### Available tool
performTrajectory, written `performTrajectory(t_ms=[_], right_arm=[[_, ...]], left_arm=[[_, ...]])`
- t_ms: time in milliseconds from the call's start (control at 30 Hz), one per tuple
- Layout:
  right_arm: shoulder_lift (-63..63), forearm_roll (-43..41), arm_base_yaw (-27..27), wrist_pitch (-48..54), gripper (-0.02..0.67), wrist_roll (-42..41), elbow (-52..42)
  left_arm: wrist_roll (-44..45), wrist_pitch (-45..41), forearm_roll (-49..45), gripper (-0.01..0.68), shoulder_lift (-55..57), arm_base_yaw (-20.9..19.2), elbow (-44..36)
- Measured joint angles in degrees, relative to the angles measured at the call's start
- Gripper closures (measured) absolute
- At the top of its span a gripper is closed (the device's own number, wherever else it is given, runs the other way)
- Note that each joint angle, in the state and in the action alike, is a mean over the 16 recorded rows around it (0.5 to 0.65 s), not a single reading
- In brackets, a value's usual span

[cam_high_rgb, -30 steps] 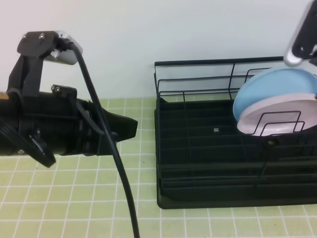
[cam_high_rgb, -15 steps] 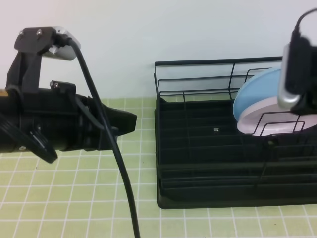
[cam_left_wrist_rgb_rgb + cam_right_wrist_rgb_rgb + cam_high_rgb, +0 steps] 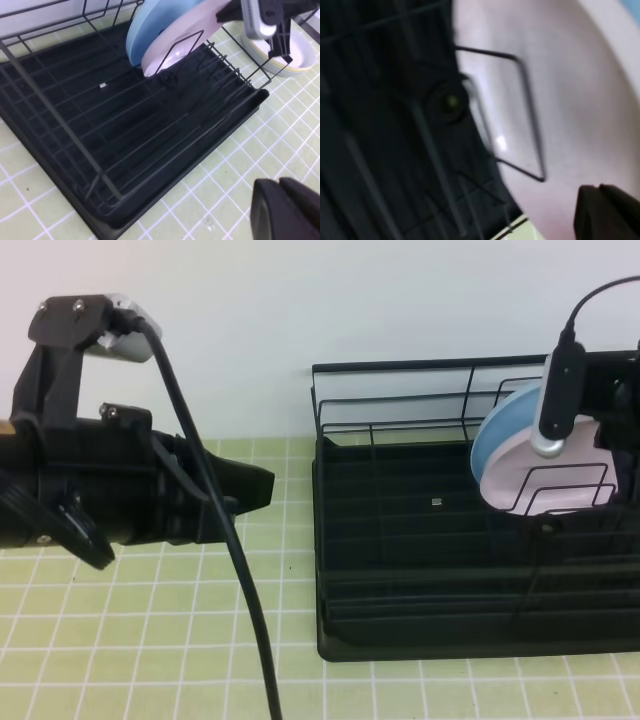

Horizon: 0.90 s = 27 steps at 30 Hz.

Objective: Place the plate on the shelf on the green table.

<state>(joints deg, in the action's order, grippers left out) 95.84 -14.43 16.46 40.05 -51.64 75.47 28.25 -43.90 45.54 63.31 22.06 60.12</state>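
The pale pink plate (image 3: 535, 475) stands on edge in the black shelf (image 3: 400, 570), inside a wire divider (image 3: 520, 115) and leaning on a light blue plate (image 3: 500, 420). The shelf rests on the green table (image 3: 150, 640). My right arm hangs over the plates with its wrist camera (image 3: 555, 400) in front of them. In the right wrist view, my right gripper (image 3: 607, 212) is shut with nothing between its fingers, close to the pink plate (image 3: 570, 90). My left gripper (image 3: 262, 488) is shut and empty, hovering left of the shelf; its fingertips (image 3: 287, 210) show over the tiles.
A white bowl with a yellow rim (image 3: 295, 52) sits on the tiles just beyond the shelf's right end. A thick black cable (image 3: 240, 590) hangs from the left arm down across the table. The shelf's wire rails (image 3: 400, 400) rise at the back.
The right arm came down from the top right corner to hang in front of the plates, and its gripper closed. The left arm shifted slightly left. The pink plate shifted in its slot.
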Motion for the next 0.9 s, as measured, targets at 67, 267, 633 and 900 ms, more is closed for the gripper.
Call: performTrajectory(t_ms=[67,267,633,900], right_arm=[[0.4,-1.9,0.0,-1.1,0.651,1.8,0.0],[0.7,-4.4,-0.3,-3.8,0.651,5.0,0.5],[0.7,-2.6,-1.7,-4.7,0.651,5.7,5.5],[-0.4,0.3,-2.3,-3.6,0.651,7.6,8.0]], left_arm=[[0.0,0.2,0.0,0.674,0.0,0.0,0.0],[0.0,0.5,-0.1,0.675,0.0,0.0,0.0],[0.0,0.1,-0.1,0.675,0.0,0.0,0.0],[0.0,-0.1,-0.2,0.675,0.0,0.0,0.0]])
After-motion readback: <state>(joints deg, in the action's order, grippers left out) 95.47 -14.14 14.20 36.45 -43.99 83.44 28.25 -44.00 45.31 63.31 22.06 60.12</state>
